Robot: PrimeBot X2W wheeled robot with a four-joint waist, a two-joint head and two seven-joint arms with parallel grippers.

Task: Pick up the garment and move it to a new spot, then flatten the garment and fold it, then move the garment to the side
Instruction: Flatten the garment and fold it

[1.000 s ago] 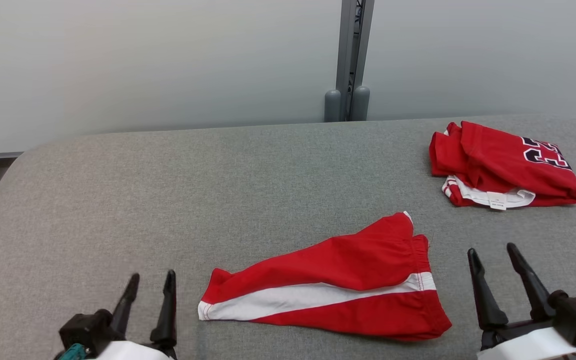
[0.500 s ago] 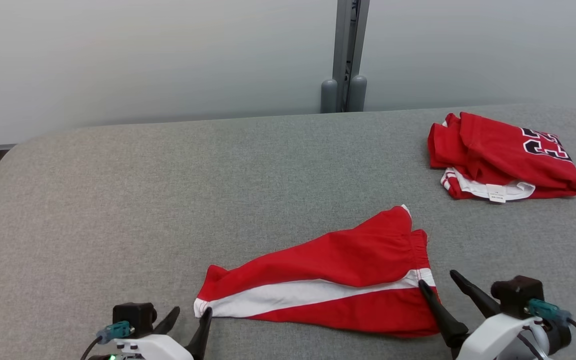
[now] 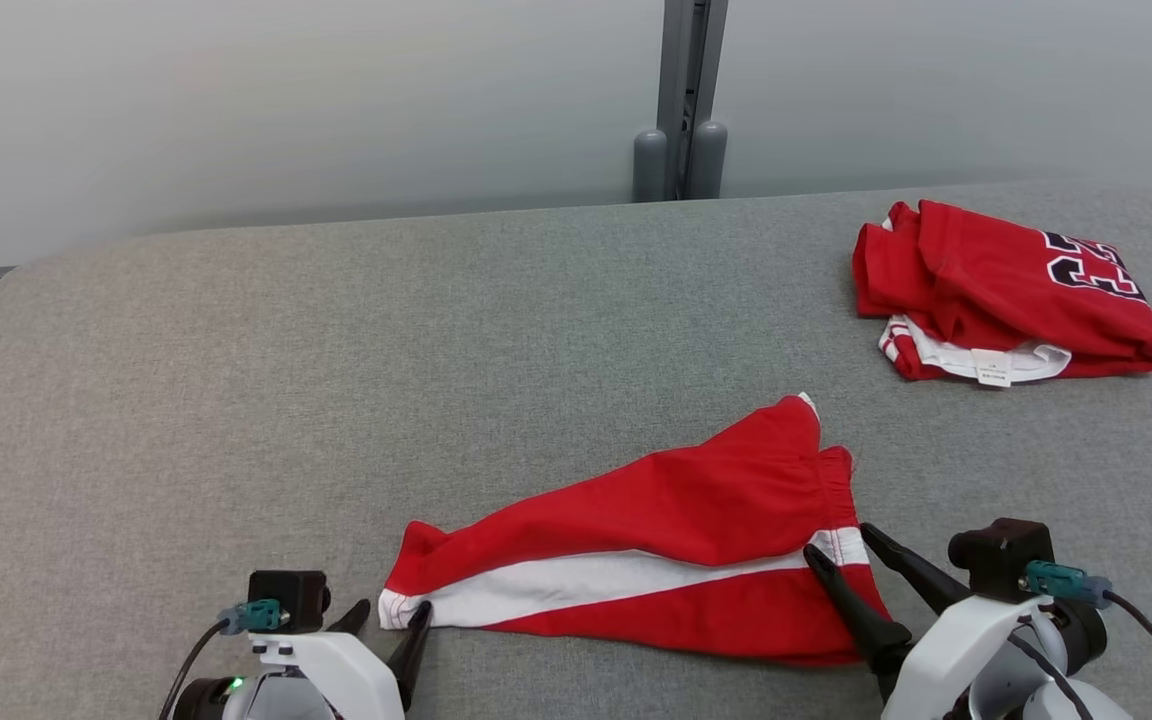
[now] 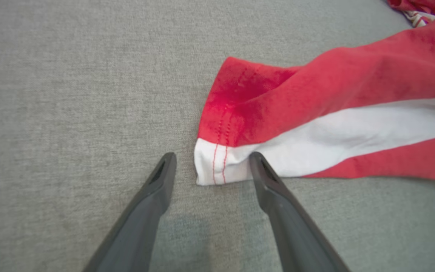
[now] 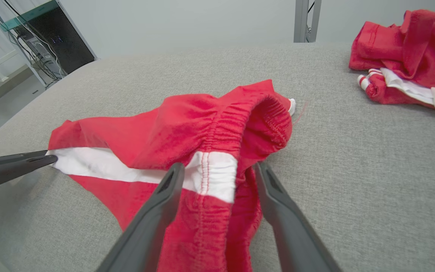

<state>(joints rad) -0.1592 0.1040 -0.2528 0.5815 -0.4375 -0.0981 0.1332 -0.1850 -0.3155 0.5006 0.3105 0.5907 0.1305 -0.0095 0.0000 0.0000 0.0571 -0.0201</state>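
**A:** Where were the shorts [image 3: 656,540]?

**B:** They lay on the grey surface [image 3: 336,380], stretched between my two arms. The leg hem, with its white stripe, sat at my left gripper [image 4: 212,155]. The hem's corner lay between the fingers, and the right-hand finger reached the white edge. The other finger was over the bare surface just beside it.

**A:** And the waistband?

**B:** That was at my right gripper [image 5: 218,165]. The white patch of the gathered band lay between its fingers. One finger was over red fabric and the other just beside the band.

**A:** Had either clamped down?

**B:** No. Both stood spread wide, grasping nothing.

**A:** Anything else nearby?

**B:** A folded red jersey [image 3: 1006,290] lay well ahead of my right gripper and off to its right, apart from the shorts.
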